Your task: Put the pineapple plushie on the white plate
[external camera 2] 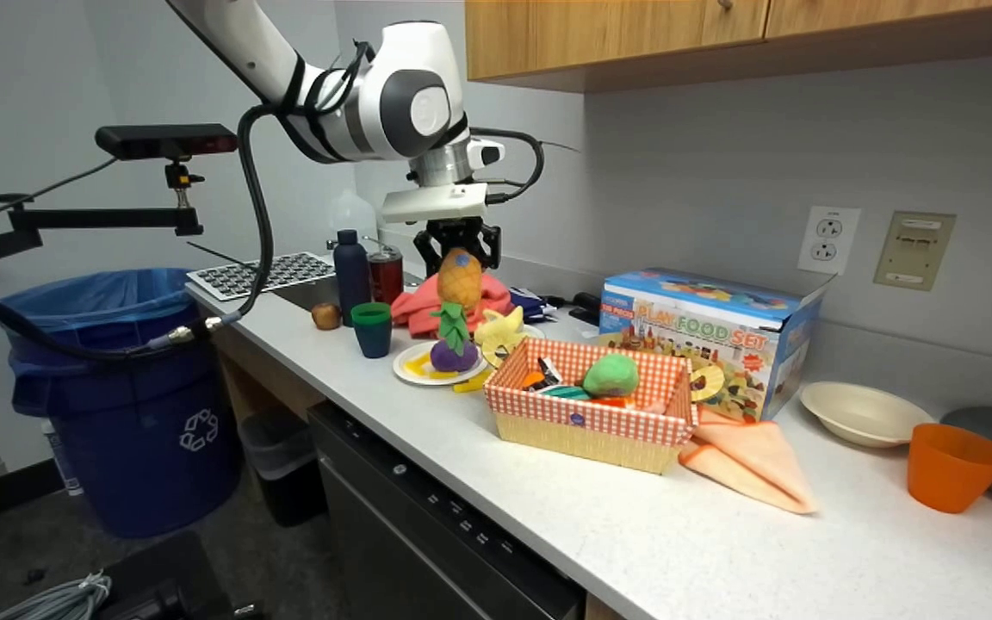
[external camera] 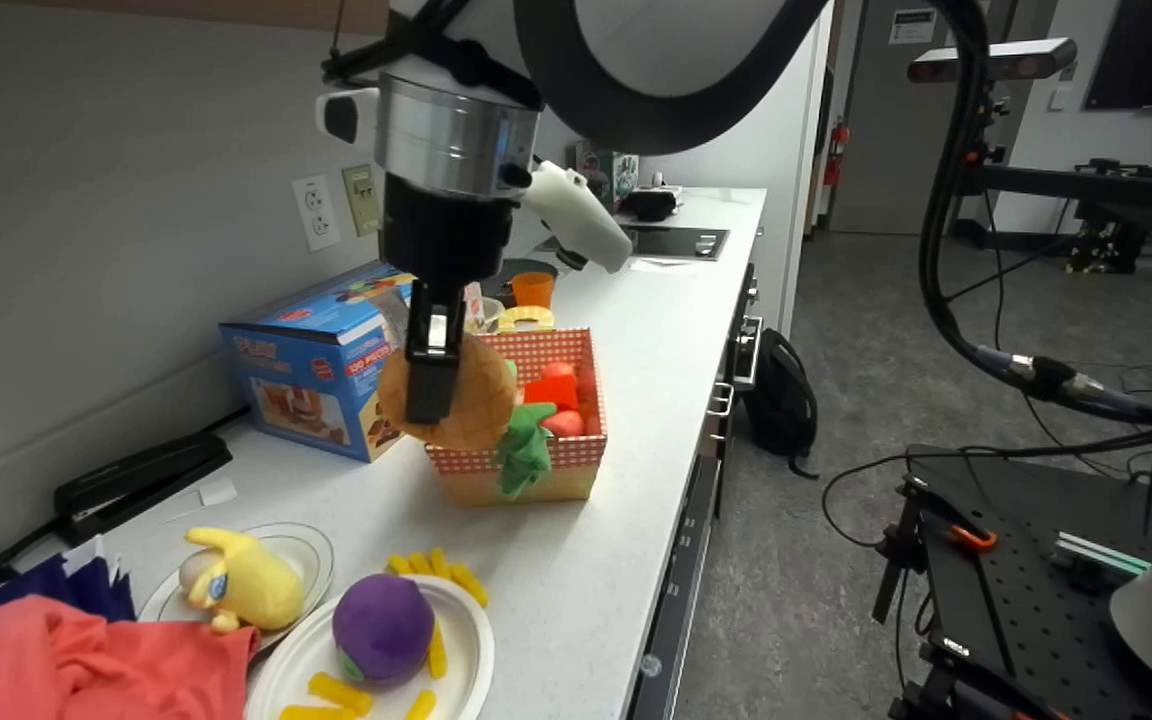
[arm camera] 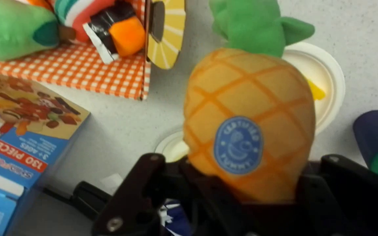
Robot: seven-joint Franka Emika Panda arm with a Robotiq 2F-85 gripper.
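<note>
The gripper [external camera 2: 460, 255] has the pineapple plushie [arm camera: 258, 108] pinched, leafy end tipped down in both exterior views. It's hanging up in the air, higher than the white plate [external camera: 471, 650] and not touching it. Purple ball [external camera: 383, 628] is sitting on the white plate with some yellow sticks [external camera: 338, 693], and a few more are on the worktop [external camera 2: 720, 551] just beside it. Yellow plush toy [external camera: 261, 585] has a second plate [external camera: 311, 552] right by the white plate, and the checked basket [external camera 2: 582, 435] is near it too.
</note>
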